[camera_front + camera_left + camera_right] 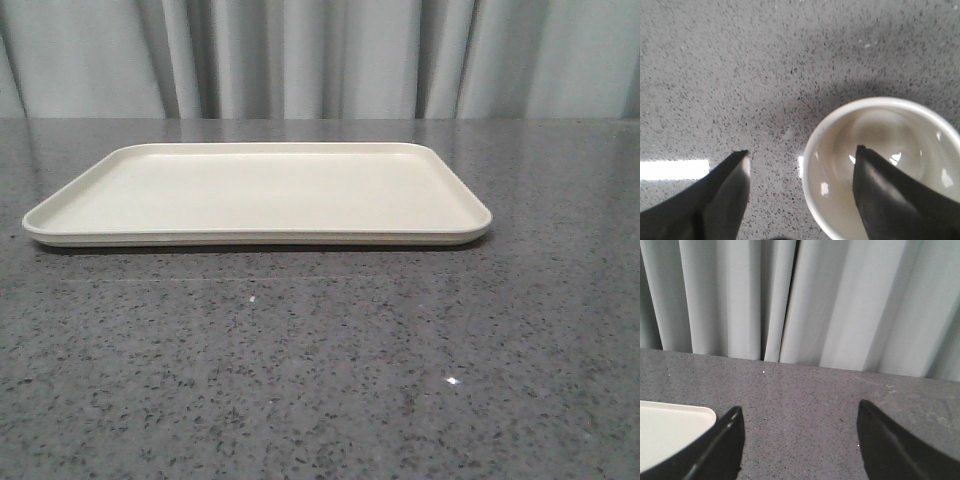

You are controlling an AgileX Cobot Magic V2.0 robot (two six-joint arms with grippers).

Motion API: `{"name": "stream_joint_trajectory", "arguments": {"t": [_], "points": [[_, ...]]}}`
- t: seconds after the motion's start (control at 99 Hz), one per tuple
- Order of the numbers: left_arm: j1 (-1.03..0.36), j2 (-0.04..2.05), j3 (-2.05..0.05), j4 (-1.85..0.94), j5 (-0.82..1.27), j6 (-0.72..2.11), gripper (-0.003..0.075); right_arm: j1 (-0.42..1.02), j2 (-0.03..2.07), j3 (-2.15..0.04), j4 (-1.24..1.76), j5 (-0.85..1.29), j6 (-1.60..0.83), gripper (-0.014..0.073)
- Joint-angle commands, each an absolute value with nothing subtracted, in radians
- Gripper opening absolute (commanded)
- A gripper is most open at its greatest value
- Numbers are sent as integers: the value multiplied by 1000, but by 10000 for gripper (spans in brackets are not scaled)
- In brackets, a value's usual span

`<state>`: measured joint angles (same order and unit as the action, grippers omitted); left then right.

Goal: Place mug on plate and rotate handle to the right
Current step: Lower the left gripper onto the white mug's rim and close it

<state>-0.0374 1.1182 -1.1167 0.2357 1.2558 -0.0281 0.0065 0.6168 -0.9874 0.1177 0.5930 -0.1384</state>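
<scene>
The plate (130, 190) lies bare on the grey bench (320, 380), so the mug (840, 145) is not on it yet. In the left wrist view the left tool (802, 162) is spread wide above the mug, one finger over its inside and one outside, probably to pinch the wall. The handle is not visible. The right tool (800, 422) is released and holds nothing, beside a plate corner.
</scene>
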Motion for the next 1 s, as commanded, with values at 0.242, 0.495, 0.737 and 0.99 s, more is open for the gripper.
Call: {"name": "stream_joint_trajectory", "arguments": {"t": [0.242, 0.495, 0.737, 0.99], "points": [[-39, 1106, -1069, 255, 1252, -32, 441, 6, 626, -1017, 122, 522, -151, 489], [-39, 1110, -1064, 257, 1219, -32, 441, 6, 626, -1017, 122, 530, -151, 489], [-39, 1139, -1064, 249, 1199, -32, 441, 6, 626, -1017, 122, 532, -151, 489], [-39, 1202, -1064, 241, 1196, -32, 440, 6, 626, -1017, 122, 533, -151, 489]]}}
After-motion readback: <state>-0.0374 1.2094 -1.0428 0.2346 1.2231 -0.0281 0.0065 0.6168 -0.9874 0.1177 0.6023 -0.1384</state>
